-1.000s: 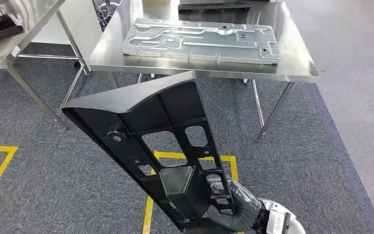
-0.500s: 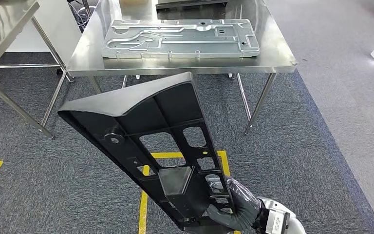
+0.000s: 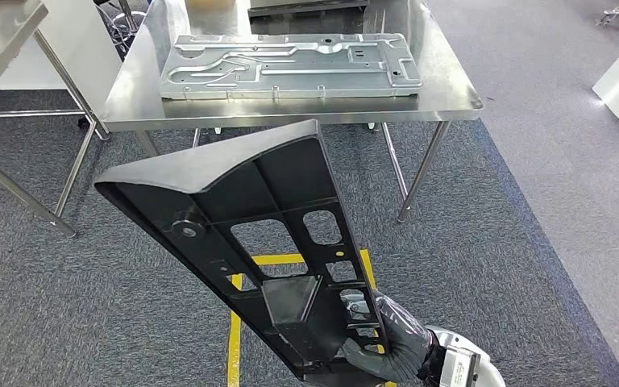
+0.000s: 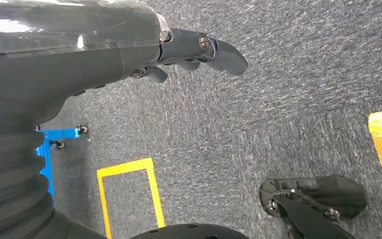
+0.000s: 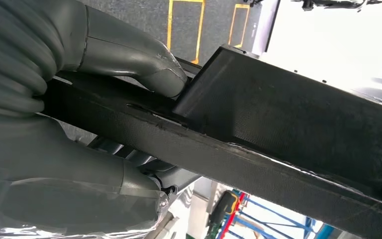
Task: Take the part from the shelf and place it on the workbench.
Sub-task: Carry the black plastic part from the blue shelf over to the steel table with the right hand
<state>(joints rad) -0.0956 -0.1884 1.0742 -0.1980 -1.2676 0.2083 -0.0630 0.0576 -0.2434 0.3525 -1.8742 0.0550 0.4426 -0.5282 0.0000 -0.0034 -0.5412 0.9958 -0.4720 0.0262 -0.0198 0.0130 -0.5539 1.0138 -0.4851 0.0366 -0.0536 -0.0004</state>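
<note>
My right robot hand (image 3: 387,343) grips the black ribbed plastic panel (image 3: 242,226) by one end, short of the steel counter (image 3: 451,97). It looks stiff, light, long; leverage is awkward. Left robot hand (image 4: 189,50) hangs empty, fingers loosely curled.

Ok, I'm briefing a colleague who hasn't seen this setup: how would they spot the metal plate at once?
Start at the steel workbench standing on the grey carpet ahead of the robot. The metal plate lies flat on its top, taking up much of the surface. It is silvery sheet metal with pressed ridges and small holes, unlike the black ribbed part held tilted in the right robot hand.
</note>
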